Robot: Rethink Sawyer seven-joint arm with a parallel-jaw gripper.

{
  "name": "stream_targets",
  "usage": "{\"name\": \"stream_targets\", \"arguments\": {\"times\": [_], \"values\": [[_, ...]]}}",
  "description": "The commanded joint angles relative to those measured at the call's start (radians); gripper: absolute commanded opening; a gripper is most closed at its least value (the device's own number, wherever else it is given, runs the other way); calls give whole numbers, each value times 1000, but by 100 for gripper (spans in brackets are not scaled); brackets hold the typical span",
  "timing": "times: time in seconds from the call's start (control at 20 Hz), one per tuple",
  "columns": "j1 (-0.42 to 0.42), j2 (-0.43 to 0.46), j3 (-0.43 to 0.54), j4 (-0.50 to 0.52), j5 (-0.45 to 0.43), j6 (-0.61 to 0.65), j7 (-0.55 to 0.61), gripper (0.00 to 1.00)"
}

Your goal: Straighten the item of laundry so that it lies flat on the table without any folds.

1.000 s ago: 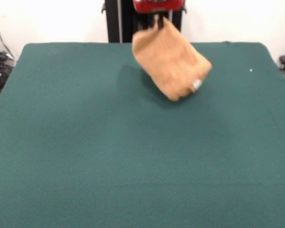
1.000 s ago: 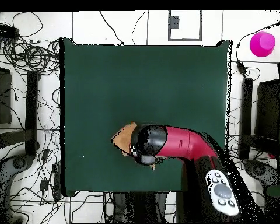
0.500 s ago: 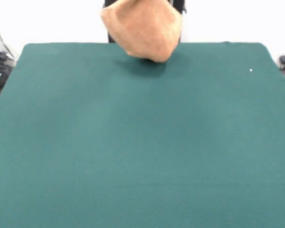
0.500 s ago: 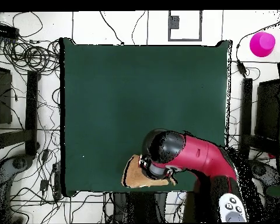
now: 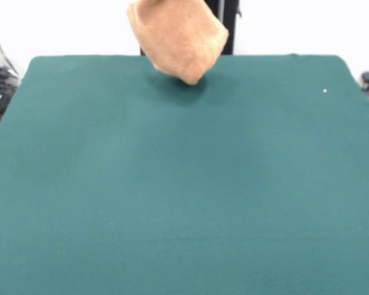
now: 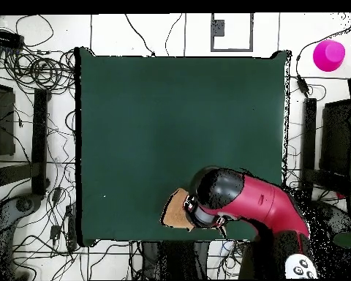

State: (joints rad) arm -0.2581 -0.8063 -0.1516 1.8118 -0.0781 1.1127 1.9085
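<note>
The golden-tan towel hangs bunched in the air above the far edge of the green table. Its lowest corner is just above the cloth and casts a shadow there. Its top runs out of the front view, so the grip point does not show there. In the overhead view the towel sticks out to the left from under the red and black arm head. That head covers my gripper, which holds the towel near the table edge closest to the robot base. The white label is hidden.
The black pedestal column stands behind the towel. A small white speck lies on the cloth near one edge. A pink round object and many cables lie off the table on the floor.
The arm has drawn back towards the robot base, carrying the towel up and towards the table's far edge in the front view. The towel has swung and its label has turned out of sight.
</note>
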Motion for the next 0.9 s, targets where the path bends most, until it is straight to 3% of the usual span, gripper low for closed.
{"name": "stream_targets", "arguments": {"times": [0.05,0.2,0.4,0.5,0.65,0.9], "values": [[87,46,-9,9,-12,-221,286,0],[134,55,-44,-1,-15,-220,342,0],[173,-51,-89,51,26,-109,312,0],[198,-113,-113,65,79,146,333,0],[177,-67,-93,10,106,296,313,0],[111,103,-30,-139,134,366,292,0]]}}
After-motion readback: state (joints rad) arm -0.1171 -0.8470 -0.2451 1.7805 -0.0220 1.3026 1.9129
